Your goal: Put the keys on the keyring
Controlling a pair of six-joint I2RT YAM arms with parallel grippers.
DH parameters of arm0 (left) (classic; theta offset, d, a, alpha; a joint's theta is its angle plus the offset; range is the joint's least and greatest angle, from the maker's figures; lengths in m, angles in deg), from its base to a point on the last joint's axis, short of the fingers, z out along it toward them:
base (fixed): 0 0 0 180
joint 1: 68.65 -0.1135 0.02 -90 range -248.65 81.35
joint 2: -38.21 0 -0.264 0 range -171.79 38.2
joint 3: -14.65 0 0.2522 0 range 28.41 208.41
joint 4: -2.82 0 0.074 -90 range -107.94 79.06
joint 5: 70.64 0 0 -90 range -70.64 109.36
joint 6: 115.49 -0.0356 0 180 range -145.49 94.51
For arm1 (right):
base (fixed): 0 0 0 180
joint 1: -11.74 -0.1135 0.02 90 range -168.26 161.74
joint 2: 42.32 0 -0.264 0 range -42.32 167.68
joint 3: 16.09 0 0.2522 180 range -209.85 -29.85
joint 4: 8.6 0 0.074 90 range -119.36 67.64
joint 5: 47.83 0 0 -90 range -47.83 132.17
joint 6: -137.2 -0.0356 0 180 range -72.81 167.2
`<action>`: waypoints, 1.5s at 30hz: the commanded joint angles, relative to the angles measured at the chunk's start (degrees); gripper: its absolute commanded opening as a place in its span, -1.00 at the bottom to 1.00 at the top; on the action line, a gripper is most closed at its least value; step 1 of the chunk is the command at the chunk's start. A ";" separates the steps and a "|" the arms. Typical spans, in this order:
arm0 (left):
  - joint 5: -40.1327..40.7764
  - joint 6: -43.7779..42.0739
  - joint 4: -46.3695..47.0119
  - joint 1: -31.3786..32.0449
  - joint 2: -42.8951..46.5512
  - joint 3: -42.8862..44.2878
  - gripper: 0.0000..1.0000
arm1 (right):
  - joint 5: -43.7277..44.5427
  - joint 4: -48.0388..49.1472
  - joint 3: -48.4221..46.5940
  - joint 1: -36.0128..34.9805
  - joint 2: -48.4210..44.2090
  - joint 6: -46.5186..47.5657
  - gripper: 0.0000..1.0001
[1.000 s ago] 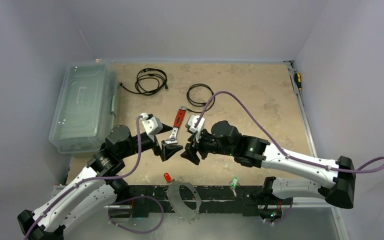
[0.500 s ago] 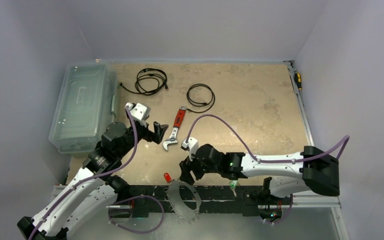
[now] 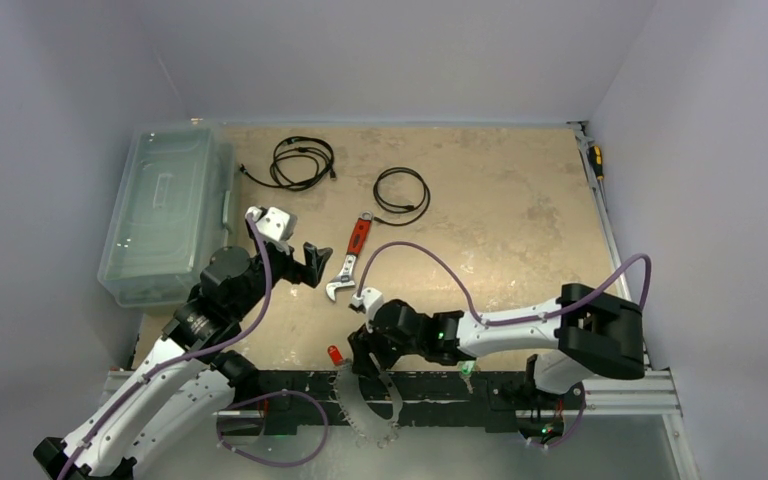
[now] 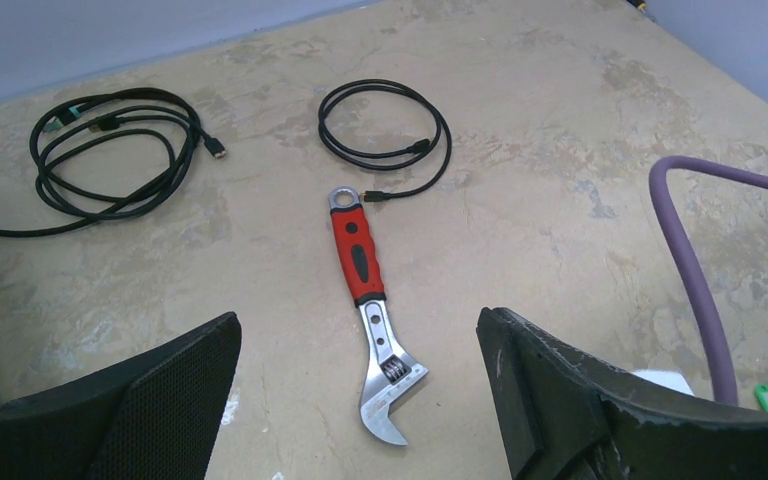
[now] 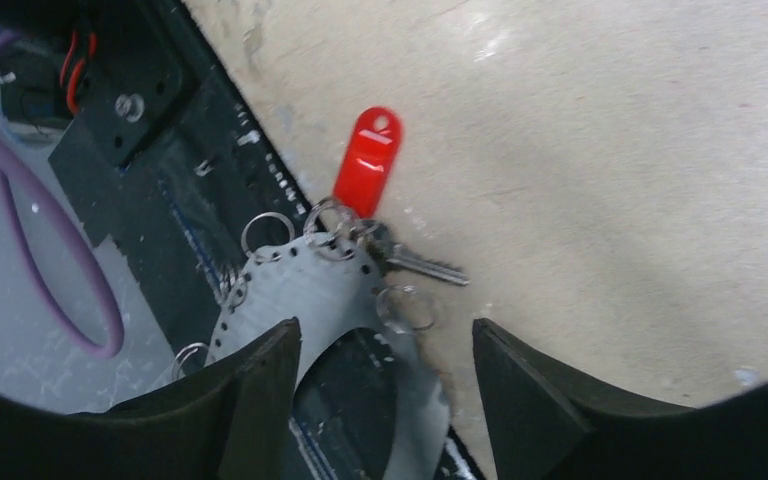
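Observation:
The keyring (image 3: 365, 395) is a flat silvery oval band with holes and small split rings, lying over the table's near edge. It also shows in the right wrist view (image 5: 305, 285). The red-headed key (image 3: 335, 354) lies at its upper left. In the right wrist view the red head (image 5: 368, 160) touches a small ring beside a silver key (image 5: 425, 265). The green-headed key (image 3: 468, 365) lies to the right on the edge. My right gripper (image 3: 365, 355) (image 5: 385, 400) is open and empty just above the ring. My left gripper (image 3: 310, 267) (image 4: 360, 400) is open and empty, left of the wrench.
A red-handled adjustable wrench (image 3: 350, 260) (image 4: 365, 290) lies mid-table. Two black coiled cables (image 3: 300, 160) (image 3: 401, 192) lie farther back. A clear lidded bin (image 3: 165, 210) stands at the left. A screwdriver (image 3: 595, 160) lies on the right rail. The right arm's purple cable arcs over the table.
My right gripper has moved from mid-table down to the near edge, over the keyring. My left gripper drew back to the left of the wrench, then stayed still.

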 commanded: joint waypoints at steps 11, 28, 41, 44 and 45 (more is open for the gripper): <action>0.19 -0.24 0.34 -0.33 0.27 2.35 0.76 | 14.82 -15.40 -6.82 -10.11 1.14 1.27 0.47; 0.01 -1.00 0.10 -0.31 0.10 2.28 0.76 | 23.18 -22.01 -11.29 -11.41 11.88 -3.00 0.45; 0.01 -1.40 -0.06 -0.31 0.23 2.31 0.76 | 33.82 -22.40 -10.56 -4.86 11.66 -3.61 0.32; -0.13 -1.49 0.06 -0.31 0.11 2.27 0.76 | 33.50 -20.28 -8.78 -1.46 9.48 -1.93 0.31; -0.27 -1.48 0.07 -0.31 -0.01 2.27 0.76 | 33.18 -19.53 -8.42 -0.15 8.98 -1.20 0.31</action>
